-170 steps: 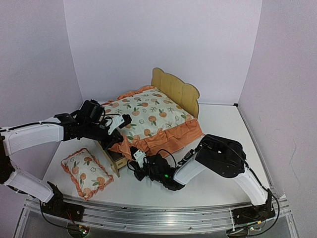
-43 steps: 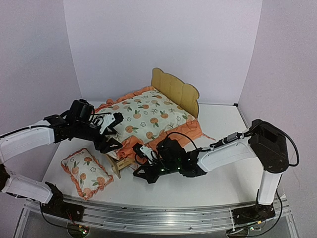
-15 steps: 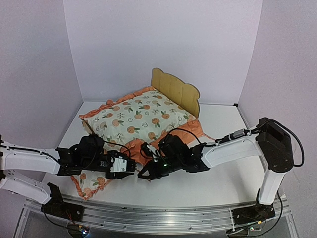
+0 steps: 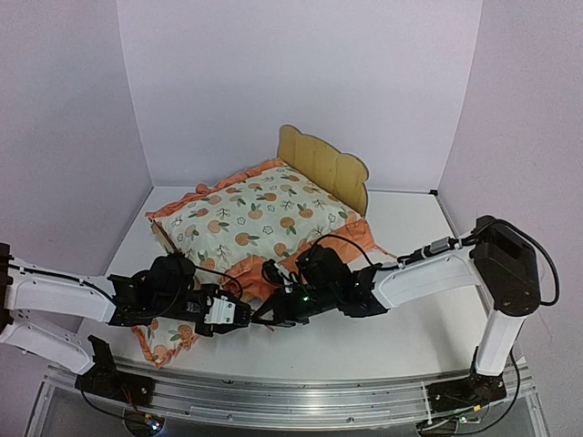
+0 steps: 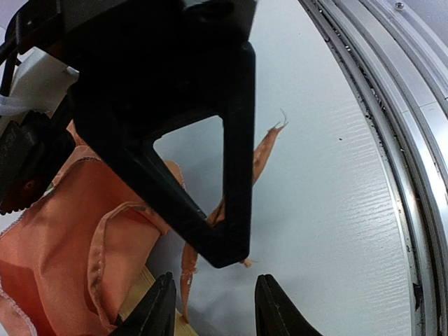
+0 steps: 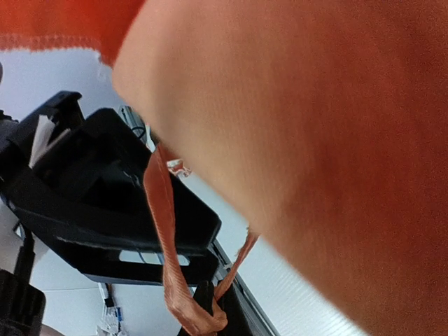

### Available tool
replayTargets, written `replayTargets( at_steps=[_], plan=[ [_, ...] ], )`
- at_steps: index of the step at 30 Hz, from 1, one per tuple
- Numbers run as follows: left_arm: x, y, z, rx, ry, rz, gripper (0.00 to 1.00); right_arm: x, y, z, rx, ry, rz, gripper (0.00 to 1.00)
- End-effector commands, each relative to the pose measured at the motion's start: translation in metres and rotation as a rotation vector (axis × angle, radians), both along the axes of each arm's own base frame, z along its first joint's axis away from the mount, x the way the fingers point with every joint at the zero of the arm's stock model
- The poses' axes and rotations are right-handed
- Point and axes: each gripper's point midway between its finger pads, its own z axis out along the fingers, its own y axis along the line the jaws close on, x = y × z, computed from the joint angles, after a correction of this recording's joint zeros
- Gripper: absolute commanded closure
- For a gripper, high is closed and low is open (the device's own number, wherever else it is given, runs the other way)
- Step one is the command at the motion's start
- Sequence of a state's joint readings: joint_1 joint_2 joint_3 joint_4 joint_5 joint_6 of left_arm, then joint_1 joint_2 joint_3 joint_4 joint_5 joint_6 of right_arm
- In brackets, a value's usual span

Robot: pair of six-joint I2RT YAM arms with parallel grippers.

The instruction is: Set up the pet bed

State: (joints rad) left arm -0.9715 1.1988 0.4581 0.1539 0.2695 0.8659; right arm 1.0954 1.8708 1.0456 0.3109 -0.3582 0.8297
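Pet bed (image 4: 323,168) stands toward the back of the white table (image 4: 410,228), its scalloped wooden headboard upright at the far right end. A big fruit-print cushion (image 4: 260,218) with an orange ruffle covers the frame and droops over the near end.

Both arms reach in low from either side and meet just in front of that near end. The small matching pillow (image 4: 162,346) lies at the front left, partly hidden under the left arm.

The right gripper (image 5: 225,245) is clenched on a thin orange ribbon (image 5: 264,150) that trails from the ruffle, with loose ends sticking out on either side of its tip. The left gripper (image 5: 213,308) sits just beside it with its fingers (image 5: 159,311) apart and bare table showing between them. One ribbon end hangs close to one of those fingers; contact cannot be made out.
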Motion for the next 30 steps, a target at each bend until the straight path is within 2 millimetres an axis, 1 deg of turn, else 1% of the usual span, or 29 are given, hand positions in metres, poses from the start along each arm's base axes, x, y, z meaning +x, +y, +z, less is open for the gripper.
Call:
replayTargets(
  at_steps=[1,5,9,13,20,22,26,30],
  plan=[
    [-0.014,0.003,-0.003,-0.062,0.005,-0.014,0.59,0.004,0.008,0.003,0.051,0.069,-0.055,1.00],
    [-0.018,0.002,0.003,-0.128,-0.021,-0.027,0.61,0.006,0.007,-0.004,0.042,0.092,-0.082,1.00],
    [-0.008,-0.001,-0.001,-0.127,-0.022,0.023,0.67,0.007,0.006,-0.007,0.044,0.099,-0.103,1.00],
    [0.002,-0.004,0.000,-0.138,-0.013,0.075,0.70,0.007,0.006,-0.005,0.051,0.100,-0.108,1.00],
    [0.001,-0.011,0.000,-0.145,0.034,0.073,0.70,0.008,0.004,-0.003,0.062,0.095,-0.115,1.00],
    [0.004,-0.013,0.002,-0.155,0.030,0.082,0.71,0.008,0.004,-0.003,0.063,0.094,-0.114,1.00],
    [0.012,-0.017,0.004,-0.160,0.029,0.118,0.74,0.008,0.004,-0.002,0.065,0.095,-0.116,1.00],
    [0.013,-0.018,0.006,-0.170,0.042,0.127,0.78,0.008,0.005,-0.001,0.070,0.094,-0.114,1.00]
  ],
)
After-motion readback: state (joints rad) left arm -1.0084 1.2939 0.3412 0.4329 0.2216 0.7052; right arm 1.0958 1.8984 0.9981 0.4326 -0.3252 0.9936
